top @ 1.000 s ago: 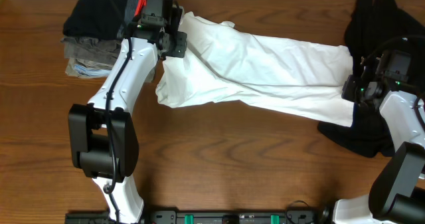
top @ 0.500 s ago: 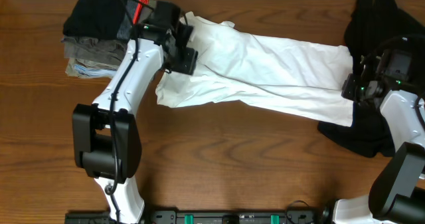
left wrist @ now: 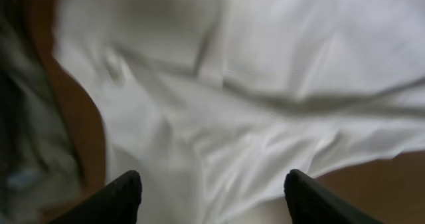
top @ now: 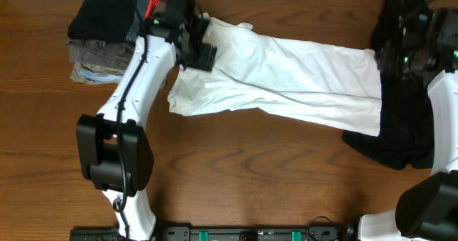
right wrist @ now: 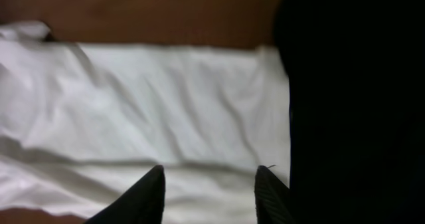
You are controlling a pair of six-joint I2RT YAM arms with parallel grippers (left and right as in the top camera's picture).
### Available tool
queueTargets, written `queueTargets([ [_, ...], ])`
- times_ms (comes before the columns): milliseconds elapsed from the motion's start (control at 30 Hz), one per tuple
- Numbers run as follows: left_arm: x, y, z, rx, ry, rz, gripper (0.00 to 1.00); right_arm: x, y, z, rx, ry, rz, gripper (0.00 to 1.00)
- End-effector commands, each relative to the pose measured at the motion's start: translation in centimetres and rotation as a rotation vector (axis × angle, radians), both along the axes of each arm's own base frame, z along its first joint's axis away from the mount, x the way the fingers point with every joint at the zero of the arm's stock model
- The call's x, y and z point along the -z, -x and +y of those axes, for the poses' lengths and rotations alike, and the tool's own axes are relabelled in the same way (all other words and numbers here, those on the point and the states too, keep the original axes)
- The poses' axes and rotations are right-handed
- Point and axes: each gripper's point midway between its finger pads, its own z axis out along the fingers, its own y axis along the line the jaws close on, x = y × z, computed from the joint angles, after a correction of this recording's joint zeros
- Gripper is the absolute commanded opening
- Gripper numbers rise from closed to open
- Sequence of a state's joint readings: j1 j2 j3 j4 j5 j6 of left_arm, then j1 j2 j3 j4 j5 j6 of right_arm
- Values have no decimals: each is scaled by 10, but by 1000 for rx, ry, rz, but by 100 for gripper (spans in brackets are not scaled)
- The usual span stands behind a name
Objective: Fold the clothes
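Note:
The clothes, a white T-shirt [top: 286, 76], lie stretched and creased across the far half of the table, print hidden. My left gripper [top: 202, 53] hovers over the shirt's left end. In the left wrist view its fingers [left wrist: 125, 199] stand wide apart above the white cloth [left wrist: 265, 84], with nothing between them, so the left gripper [left wrist: 212, 194] is open. My right gripper [top: 388, 55] is at the shirt's right edge. In the right wrist view the right gripper [right wrist: 209, 187] is open over the white cloth [right wrist: 133, 104] and holds nothing.
A stack of folded dark and grey garments [top: 96, 44] sits at the back left, beside the left arm. A crumpled black garment [top: 401, 126] lies along the right side, touching the shirt's right edge, and fills the right of the right wrist view [right wrist: 358, 104].
Both grippers have opened from shut and let go of the shirt. The right gripper has moved toward the table's far edge. The left gripper shifted slightly right over the cloth.

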State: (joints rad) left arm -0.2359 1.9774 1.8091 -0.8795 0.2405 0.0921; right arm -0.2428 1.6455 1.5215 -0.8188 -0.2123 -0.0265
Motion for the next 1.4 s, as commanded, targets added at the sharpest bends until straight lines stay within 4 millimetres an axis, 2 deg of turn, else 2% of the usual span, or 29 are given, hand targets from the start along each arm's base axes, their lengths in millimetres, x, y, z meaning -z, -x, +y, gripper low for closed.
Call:
queueTargets([
  [0,-44,-27,-1,-15,41,-120,75,-23,-15,1,-29,63,-64,45],
  [100,-66,-54,2,-32,57,-195,80,-25,-24,-1,-29,64,-75,45],
  [233,-74,-86,4,-47,67,-249,83,-5,-28,0,-37,44,-26,45],
  [367,-57,-118,6,-59,71,-279,87,13,-24,9,-63,17,40,46],
  [533,-16,-147,19,-89,68,-279,87,19,-18,23,-110,23,76,49],
  [733,22,-165,27,-99,60,-269,87,22,-13,34,-131,17,102,50],
  [1000,78,-172,26,-88,48,-215,87,27,-5,43,-149,10,142,51],
  [1133,94,-174,18,-51,81,-209,86,27,-4,43,-148,8,145,51],
  [1367,109,-181,16,-48,84,-222,84,27,-4,43,-149,8,146,52],
])
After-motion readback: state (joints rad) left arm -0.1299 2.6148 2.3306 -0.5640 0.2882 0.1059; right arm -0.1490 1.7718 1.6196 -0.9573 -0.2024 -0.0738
